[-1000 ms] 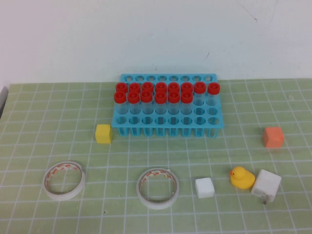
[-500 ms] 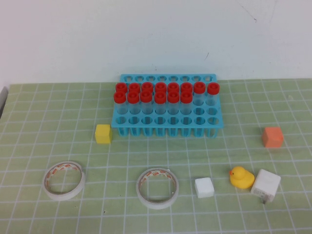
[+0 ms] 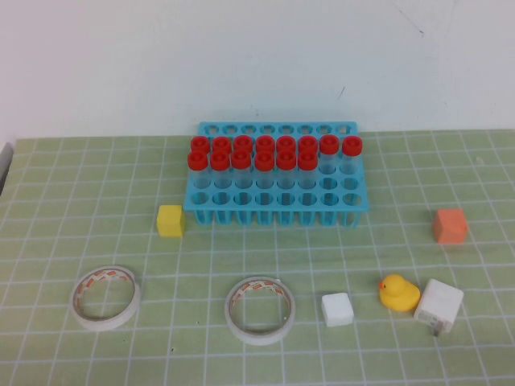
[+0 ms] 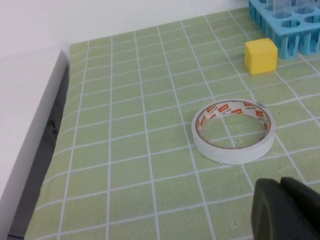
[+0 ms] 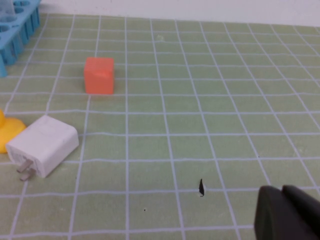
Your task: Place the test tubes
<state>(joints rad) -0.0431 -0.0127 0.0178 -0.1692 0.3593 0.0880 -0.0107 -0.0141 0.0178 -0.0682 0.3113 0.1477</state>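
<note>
A blue test tube rack [image 3: 276,201] stands at the back middle of the green grid mat, with several red-capped test tubes [image 3: 265,159] upright in its rear rows. Its corner [image 4: 295,30] shows in the left wrist view and its end [image 5: 15,25] in the right wrist view. Neither arm appears in the high view. My left gripper [image 4: 281,184] is shut and empty, low over the mat near a tape roll [image 4: 233,130]. My right gripper [image 5: 281,192] is shut and empty over bare mat, apart from the white charger [image 5: 42,145].
A yellow cube [image 3: 170,219] sits left of the rack, an orange cube [image 3: 450,226] to its right. Two tape rolls [image 3: 105,297] [image 3: 259,310], a white cube [image 3: 337,309], a yellow duck [image 3: 398,292] and a white charger [image 3: 439,306] lie along the front.
</note>
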